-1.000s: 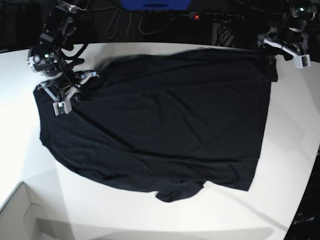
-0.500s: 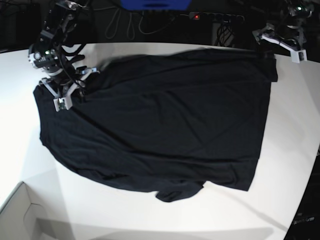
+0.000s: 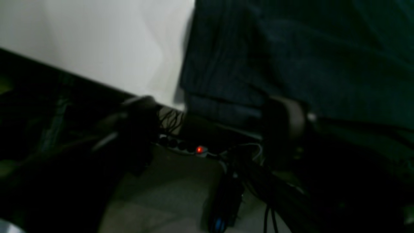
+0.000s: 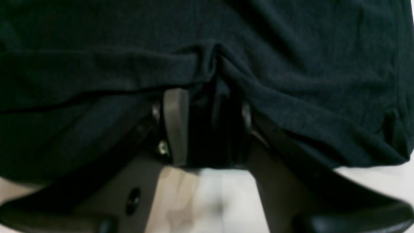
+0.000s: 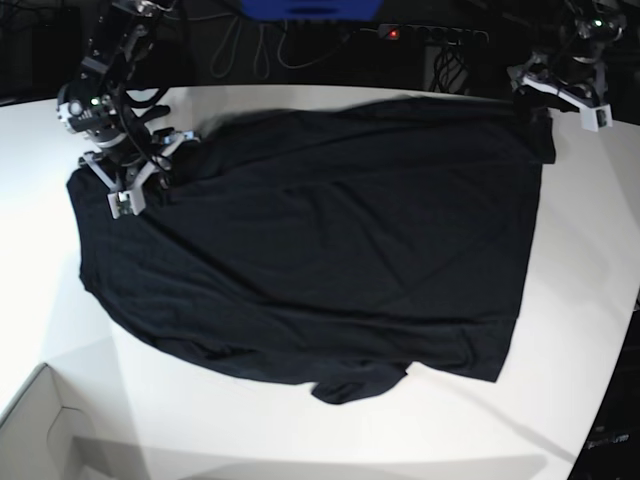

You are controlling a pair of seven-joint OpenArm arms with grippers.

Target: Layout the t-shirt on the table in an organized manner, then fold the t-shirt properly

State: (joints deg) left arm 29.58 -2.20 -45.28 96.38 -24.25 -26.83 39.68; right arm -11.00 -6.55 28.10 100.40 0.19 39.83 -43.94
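Broadly, the laying-out step looks close to done and the folding has not begun: the large plain black t-shirt of soft thin fabric (image 5: 310, 240) lies spread nearly flat over the middle of the smooth white table (image 5: 590, 260), reaching from near the far edge toward the near edge, with no panel folded over another. What is left of the spreading, as I judge it, is small: a short sleeve bunches into a lump at the shirt's near edge, and shallow wrinkles run along that side. Toward the far left corner, the right tool (image 4: 207, 129) has its jaws part open around a gathered pleat of the t-shirt, the cloth puckering upward between the pads in the right wrist view. Toward the far right corner, the left tool (image 5: 560, 85) sits over the table's far edge, just beside the shirt's corner; the left wrist view is dark and blurred, but its fingers stand apart with nothing between them, so it appears to hold no cloth.
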